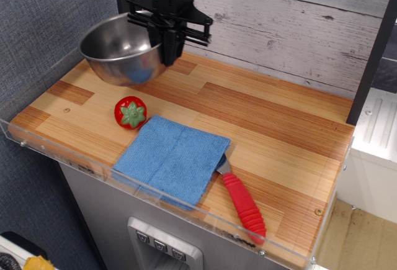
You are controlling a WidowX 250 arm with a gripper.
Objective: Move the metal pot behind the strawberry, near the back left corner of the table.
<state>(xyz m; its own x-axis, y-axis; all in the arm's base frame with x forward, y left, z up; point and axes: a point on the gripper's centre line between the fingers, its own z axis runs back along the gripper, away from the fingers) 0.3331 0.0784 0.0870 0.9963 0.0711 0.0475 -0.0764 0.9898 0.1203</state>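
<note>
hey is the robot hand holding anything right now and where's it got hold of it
Yes: the hand is shut on the metal pot, gripping it by the right side of its rim, at the back left of the table.

Shiny metal pot (121, 49) tilted at table (273, 127) back left; red strawberry (130, 112) in front, apart.

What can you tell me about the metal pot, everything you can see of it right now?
The metal pot is a round, shiny steel bowl with a smooth rim and no handles, and it looks empty. The gripper pinches its right rim, holding it slightly tilted near the back left corner of the table, behind the strawberry and apart from it. Its base looks at or just above the wood; I cannot tell whether it touches.
</note>
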